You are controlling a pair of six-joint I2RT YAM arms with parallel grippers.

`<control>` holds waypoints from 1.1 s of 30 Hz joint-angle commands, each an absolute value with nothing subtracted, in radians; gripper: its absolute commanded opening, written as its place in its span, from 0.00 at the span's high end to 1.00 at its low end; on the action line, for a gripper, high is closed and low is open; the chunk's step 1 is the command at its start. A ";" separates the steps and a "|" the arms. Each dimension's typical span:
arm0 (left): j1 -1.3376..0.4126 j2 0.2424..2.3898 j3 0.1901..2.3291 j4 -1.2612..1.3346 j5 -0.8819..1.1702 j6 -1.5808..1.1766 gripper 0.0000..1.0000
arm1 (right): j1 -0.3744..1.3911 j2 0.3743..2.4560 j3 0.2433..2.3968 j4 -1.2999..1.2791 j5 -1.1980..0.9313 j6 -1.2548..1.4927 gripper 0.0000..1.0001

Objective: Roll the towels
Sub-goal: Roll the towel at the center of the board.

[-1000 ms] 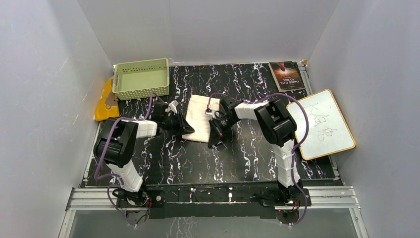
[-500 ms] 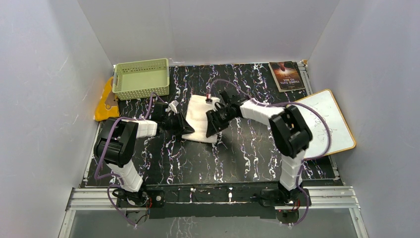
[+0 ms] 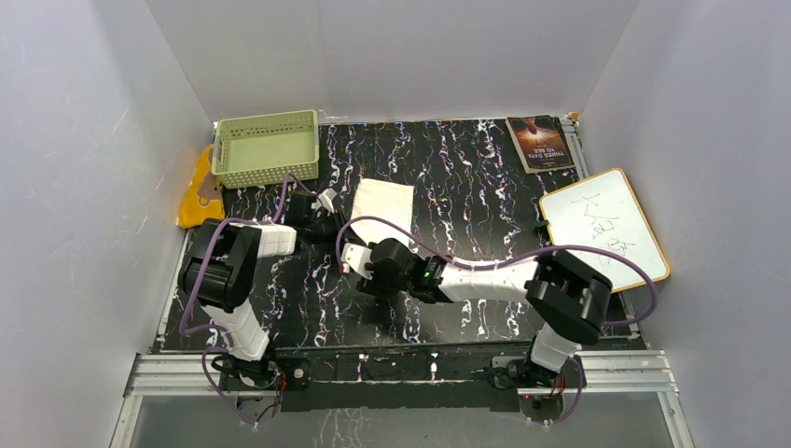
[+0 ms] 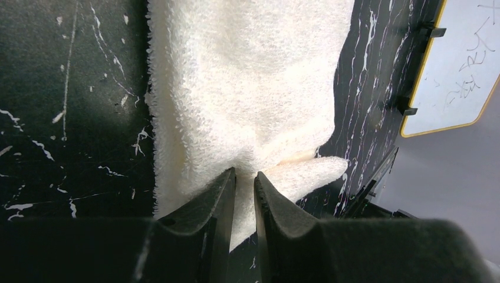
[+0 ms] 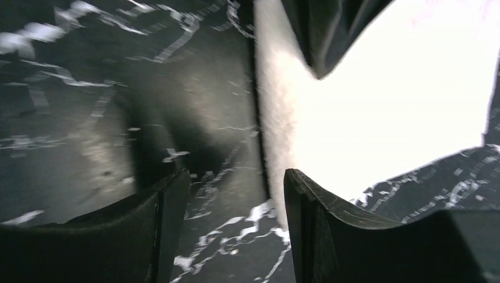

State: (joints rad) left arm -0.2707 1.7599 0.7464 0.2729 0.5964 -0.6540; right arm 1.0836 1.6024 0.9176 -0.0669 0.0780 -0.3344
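Just released: right gripper [image 5: 236,177] has swung across, jaws apart, with the white towel [image 4: 247,88] lying flat just ahead-right of it. The left gripper [image 4: 244,174] is clamped on the towel's edge. Roll looks not begun, regrasp likely.

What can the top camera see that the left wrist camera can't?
Only the top camera shows the pale green slotted plastic basket, the orange-yellow cloth towel and the dark book. Only the left wrist camera shows, up close, the left jaws pinching the edge of the cream-white ribbed cloth towel. Both show that towel, the yellow-framed whiteboard and the black marbled table.
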 commanded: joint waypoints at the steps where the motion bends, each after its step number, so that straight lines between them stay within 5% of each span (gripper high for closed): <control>1: -0.272 1.824 0.718 0.123 0.481 -0.588 0.80 | 1.088 1.667 0.943 0.072 0.307 -0.553 0.43; 18: -0.272 1.837 0.722 0.117 0.504 -0.576 0.80 | 1.081 1.904 0.986 0.105 0.359 -0.670 0.57; 21: -0.272 1.841 0.724 0.117 0.508 -0.572 0.80 | 1.067 1.921 0.993 0.089 0.343 -0.657 0.66; 27: -0.272 1.835 0.737 0.102 0.508 -0.570 0.80 | 1.034 1.929 1.026 0.023 0.251 -0.588 1.00; 33: -0.189 1.744 0.776 0.066 0.582 -0.610 0.74 | 0.956 1.849 1.064 -0.067 -0.008 -0.396 1.00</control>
